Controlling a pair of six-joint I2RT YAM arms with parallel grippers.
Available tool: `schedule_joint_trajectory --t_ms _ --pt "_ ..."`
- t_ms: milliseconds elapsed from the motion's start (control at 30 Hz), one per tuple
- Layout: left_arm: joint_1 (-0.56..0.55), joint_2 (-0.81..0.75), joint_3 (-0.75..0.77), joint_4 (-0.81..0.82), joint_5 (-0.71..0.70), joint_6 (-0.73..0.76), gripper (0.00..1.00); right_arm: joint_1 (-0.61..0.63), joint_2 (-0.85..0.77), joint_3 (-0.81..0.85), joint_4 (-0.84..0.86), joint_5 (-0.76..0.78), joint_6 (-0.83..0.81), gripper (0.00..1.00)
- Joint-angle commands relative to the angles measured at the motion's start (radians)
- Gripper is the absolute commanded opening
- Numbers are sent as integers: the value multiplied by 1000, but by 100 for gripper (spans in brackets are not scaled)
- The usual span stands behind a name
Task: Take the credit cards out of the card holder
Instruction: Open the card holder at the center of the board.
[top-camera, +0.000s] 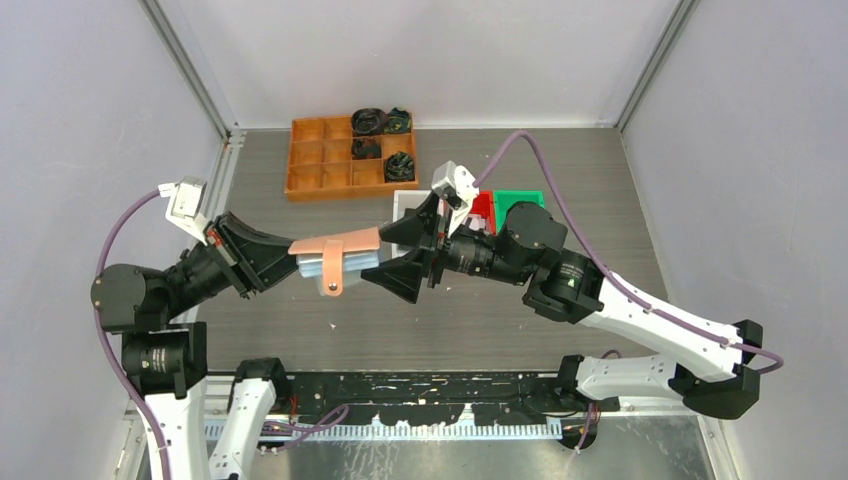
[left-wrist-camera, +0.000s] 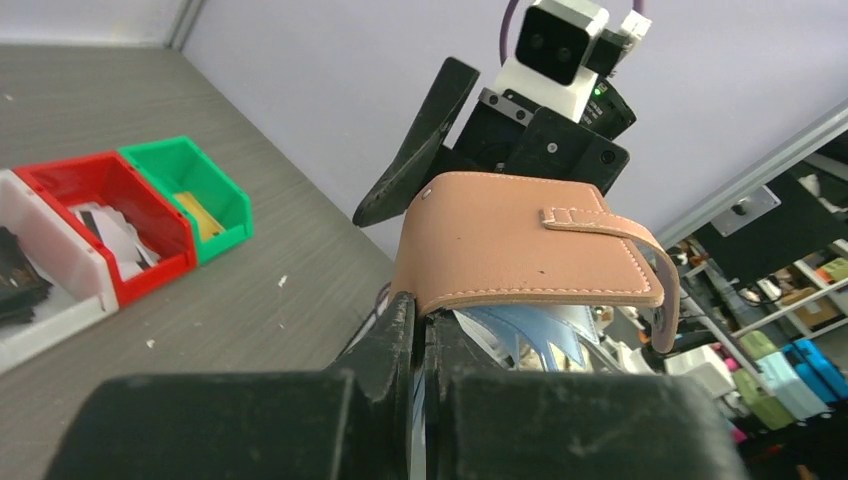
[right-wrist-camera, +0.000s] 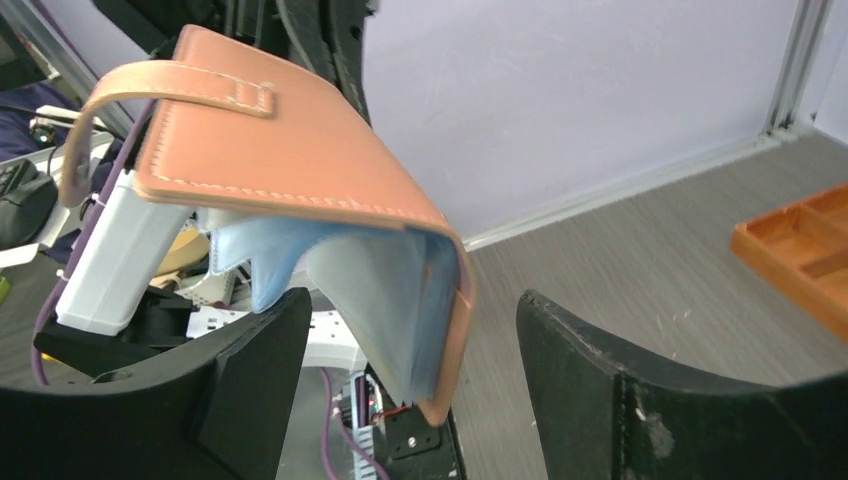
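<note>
Salmon-pink leather card holder (top-camera: 335, 243) hangs in mid-air at the centre of the top view, its left end pinched between the left gripper's (top-camera: 292, 254) fingers, with light blue pockets fanning out beneath. The right gripper (top-camera: 378, 255) has its fingers spread wide about the holder's right end.

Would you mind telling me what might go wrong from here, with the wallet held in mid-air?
1. The left gripper pinches only one edge of the card holder in mid-air; a pull could slip it free.
2. The open right gripper straddles the whole folded end, so closing may clamp leather and blue pockets; no card edge shows.
3. The loose strap might snag a finger.
</note>
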Motion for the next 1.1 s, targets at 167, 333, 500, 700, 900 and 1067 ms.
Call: schedule_joint_trajectory --t_ms 167,333,500,700,900,1067 --pt "6 56 58 -37 100 -113 0 -1 71 103 81 -104 -182 71" --pt "6 61 51 -45 136 -116 0 0 102 164 97 -110 -173 65" --pt "6 48 26 -51 166 -107 0 0 98 167 168 -100 -81 53" --pt "7 26 12 -50 205 -63 0 -1 113 155 203 -123 39 32" --pt "6 -56 32 -160 112 193 68 -1 147 160 200 -128 153 1" --pt "6 -68 28 -109 65 231 69 0 171 163 165 -155 205 1"
